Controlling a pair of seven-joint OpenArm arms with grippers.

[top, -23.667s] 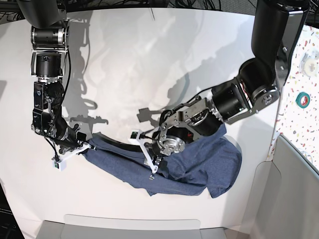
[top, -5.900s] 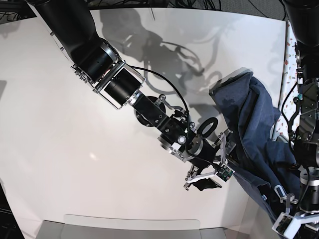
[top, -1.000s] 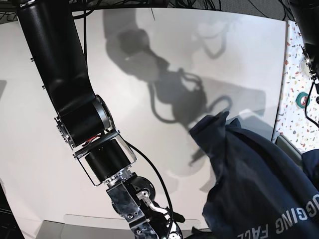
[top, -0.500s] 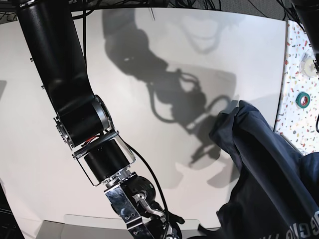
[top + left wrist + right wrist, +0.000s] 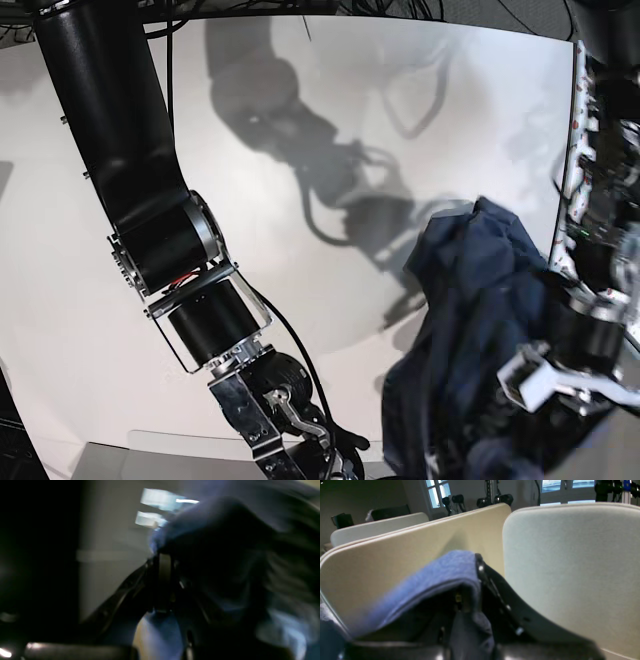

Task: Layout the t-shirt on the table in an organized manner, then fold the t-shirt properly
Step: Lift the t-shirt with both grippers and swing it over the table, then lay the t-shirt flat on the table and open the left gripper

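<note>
Layout step in hand. T-shirt (image 5: 470,330) is held bunched, aloft at right of table (image 5: 300,200), not yet spread. Right gripper (image 5: 467,597) clamped on blue hem; left gripper (image 5: 165,585) closed on cloth. Next: corners drawn apart, garment lowered flat.

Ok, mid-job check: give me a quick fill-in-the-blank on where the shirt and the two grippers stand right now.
1. The t-shirt hangs bunched at the base view's ____ side.
2. The right gripper is shut on a fold of ____ fabric.
3. The shirt is lifted, not yet laid ____ on the table.
4. The left gripper shows only in a ____, dark wrist view.

Missing words: right; blue; flat; blurred
</note>
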